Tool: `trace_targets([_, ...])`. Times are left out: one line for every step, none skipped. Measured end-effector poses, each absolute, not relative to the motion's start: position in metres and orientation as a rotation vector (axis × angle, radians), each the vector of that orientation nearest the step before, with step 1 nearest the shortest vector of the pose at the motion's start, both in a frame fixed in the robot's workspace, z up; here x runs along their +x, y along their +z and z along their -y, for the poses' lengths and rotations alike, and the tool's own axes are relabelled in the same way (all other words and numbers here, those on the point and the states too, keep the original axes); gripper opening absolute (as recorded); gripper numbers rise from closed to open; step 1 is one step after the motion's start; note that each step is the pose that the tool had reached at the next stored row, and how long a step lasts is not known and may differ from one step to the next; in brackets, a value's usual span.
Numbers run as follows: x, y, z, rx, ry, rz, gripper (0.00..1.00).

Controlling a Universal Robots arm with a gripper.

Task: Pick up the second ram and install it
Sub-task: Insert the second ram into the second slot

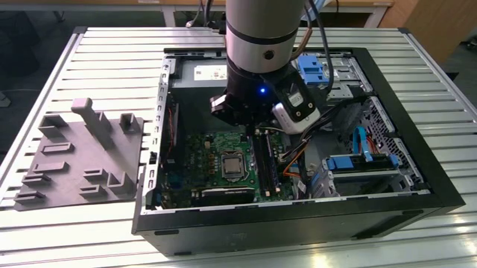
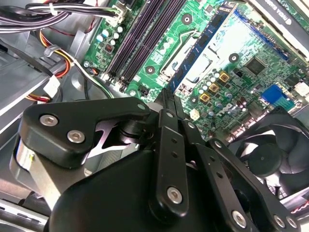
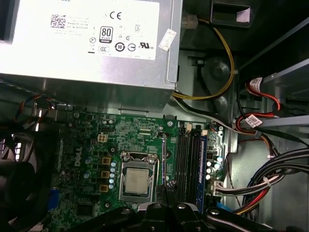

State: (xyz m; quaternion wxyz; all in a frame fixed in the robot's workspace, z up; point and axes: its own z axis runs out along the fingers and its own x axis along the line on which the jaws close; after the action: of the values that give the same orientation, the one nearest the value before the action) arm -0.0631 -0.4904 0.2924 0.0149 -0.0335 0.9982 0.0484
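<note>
The second ram (image 2: 205,41) is a thin blue-green stick, and my gripper (image 2: 170,96) is shut on its near end. It hangs above the green motherboard (image 2: 241,63), apart from the board. In the first wrist view the second ram (image 3: 164,164) appears edge-on as a thin dark line rising from the gripper (image 3: 165,205). There it lies between the CPU socket (image 3: 137,181) and the black memory slots (image 3: 186,159). Another blue stick (image 3: 203,164) sits in the slot farthest from the socket. In the exterior view the arm's wrist (image 1: 261,95) stands over the open computer case (image 1: 417,139).
A grey power-supply box (image 3: 91,38) borders the motherboard. Bundled cables (image 3: 260,183) crowd the side beyond the slots. A black fan (image 2: 270,154) sits at the board's other side. Outside the case, a grey moulded fixture (image 1: 82,162) lies on the slatted table at the exterior view's left.
</note>
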Motion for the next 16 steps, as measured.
trace_targets([-0.0631, 0.2921, 0.4904, -0.102, 0.150, -3.107, 0.11])
trace_targets([-0.0630, 0.2918, 0.4905, -0.100, 0.150, -3.107, 0.11])
trace_targets([-0.0627, 0.2914, 0.4906, -0.098, 0.150, -3.106, 0.11])
trace_targets([-0.0625, 0.2909, 0.4908, -0.095, 0.151, -3.106, 0.11])
trace_targets([-0.0624, 0.2906, 0.4909, -0.093, 0.150, -3.106, 0.11])
trace_targets([-0.0622, 0.2902, 0.4910, -0.090, 0.150, -3.106, 0.11])
trace_targets([-0.0619, 0.2899, 0.4911, -0.088, 0.150, -3.106, 0.11])
trace_targets([-0.0616, 0.2897, 0.4912, -0.086, 0.150, -3.107, 0.11])
trace_targets([-0.0611, 0.2895, 0.4912, -0.083, 0.150, -3.107, 0.11])
trace_targets([-0.0606, 0.2892, 0.4914, -0.079, 0.150, -3.106, 0.11])
trace_targets([-0.0600, 0.2888, 0.4915, -0.074, 0.150, -3.106, 0.11])
trace_targets([-0.0595, 0.2886, 0.4915, -0.069, 0.150, -3.106, 0.11])
trace_targets([-0.0591, 0.2883, 0.4916, -0.064, 0.150, -3.106, 0.11])
trace_targets([-0.0588, 0.2880, 0.4917, -0.060, 0.150, -3.106, 0.11])
trace_targets([-0.0586, 0.2877, 0.4917, -0.055, 0.150, -3.106, 0.11])
trace_targets([-0.0584, 0.2874, 0.4918, -0.051, 0.150, -3.106, 0.11])
